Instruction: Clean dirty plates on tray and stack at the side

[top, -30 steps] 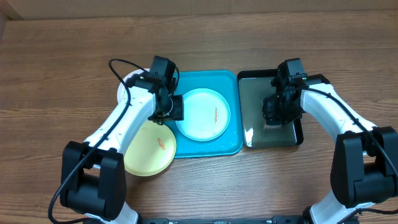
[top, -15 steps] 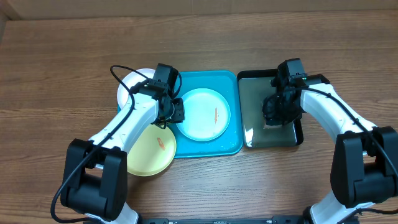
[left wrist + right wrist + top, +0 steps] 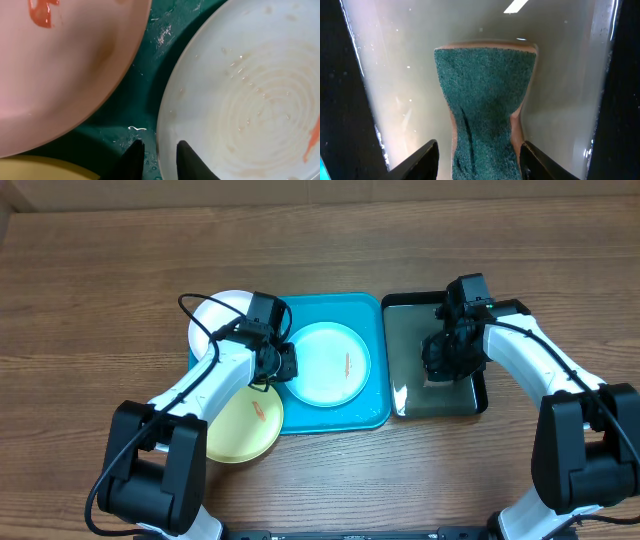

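Note:
The pale cyan plate (image 3: 330,365) lies in the turquoise tray (image 3: 350,310) and has an orange smear. The white plate (image 3: 215,315) overlaps the tray's far left corner. The yellow-green plate (image 3: 240,425) overlaps its near left corner. Both are smeared. My left gripper (image 3: 284,364) is at the cyan plate's left rim. In the left wrist view the gripper (image 3: 159,150) is narrowly open, one finger on each side of the cyan plate's (image 3: 240,90) rim. The white plate (image 3: 65,65) looks pinkish there. My right gripper (image 3: 447,360) is open.
A black tray (image 3: 410,330) stands right of the turquoise one. In the right wrist view a blue-green sponge (image 3: 485,100) lies on its wet floor (image 3: 395,75), between my right gripper's (image 3: 479,150) open fingers, not touching them. Brown wood tabletop (image 3: 100,280) surrounds both trays.
My left gripper has lowered a little, down to the cyan plate's left rim. The plates and the right arm have not moved.

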`<state>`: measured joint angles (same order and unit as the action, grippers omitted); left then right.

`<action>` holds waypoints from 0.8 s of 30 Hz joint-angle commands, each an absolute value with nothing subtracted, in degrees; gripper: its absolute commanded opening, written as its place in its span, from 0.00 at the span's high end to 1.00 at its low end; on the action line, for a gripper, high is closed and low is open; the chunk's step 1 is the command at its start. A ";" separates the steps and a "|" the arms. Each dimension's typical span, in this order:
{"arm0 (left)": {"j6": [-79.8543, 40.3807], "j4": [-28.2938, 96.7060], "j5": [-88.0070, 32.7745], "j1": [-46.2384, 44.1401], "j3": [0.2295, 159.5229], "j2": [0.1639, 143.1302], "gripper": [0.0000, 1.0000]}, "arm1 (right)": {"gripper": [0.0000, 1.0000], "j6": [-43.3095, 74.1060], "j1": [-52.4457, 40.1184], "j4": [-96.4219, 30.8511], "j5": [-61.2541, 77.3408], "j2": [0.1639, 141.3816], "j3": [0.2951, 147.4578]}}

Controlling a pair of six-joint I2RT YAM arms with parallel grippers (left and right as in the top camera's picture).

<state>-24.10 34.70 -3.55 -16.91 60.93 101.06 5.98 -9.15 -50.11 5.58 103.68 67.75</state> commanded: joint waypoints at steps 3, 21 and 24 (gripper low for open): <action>-24.29 34.06 -2.52 -17.08 60.07 102.41 0.81 | 0.46 5.96 -9.37 -49.76 5.58 103.63 67.44; -24.27 32.93 -2.57 -17.19 60.12 105.10 0.84 | 0.39 5.96 -9.37 -49.65 5.61 103.63 67.26; -24.27 32.82 -2.59 -17.19 60.12 105.10 0.84 | 0.40 5.96 -9.37 -48.05 5.58 103.63 65.95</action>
<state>-24.08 33.10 -3.57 -16.91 60.60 104.01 5.96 -9.15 -48.97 5.58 103.68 67.29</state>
